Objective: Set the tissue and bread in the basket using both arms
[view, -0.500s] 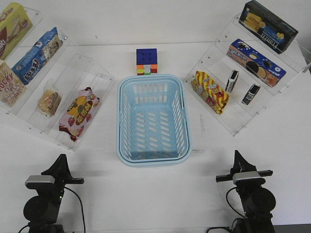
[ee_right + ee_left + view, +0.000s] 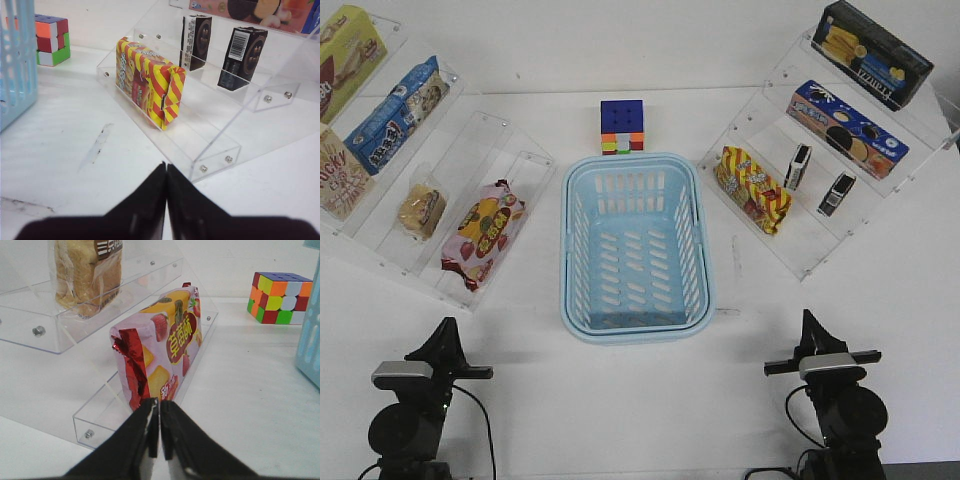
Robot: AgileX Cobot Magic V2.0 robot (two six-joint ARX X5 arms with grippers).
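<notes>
Wrapped bread (image 2: 422,210) sits on the left shelf, two black tissue packs (image 2: 798,166) apparently upright right, light-blue basket (image 2: 636,320) between.

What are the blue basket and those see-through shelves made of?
The basket looks like moulded plastic: smooth, pale blue, slightly glossy, with slotted walls and a thick rim. The shelves appear to be clear acrylic, though glass can't be ruled out: fully transparent, bright cut edges, held by small metal screws.

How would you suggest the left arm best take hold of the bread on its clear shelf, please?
Grip the bread across its wrapped middle, coming from above and the open front of the acrylic shelf. It stands leaning on the step behind, so its upper part is free. The pink packet sits one step lower, so the left tool should pass over it.
</notes>
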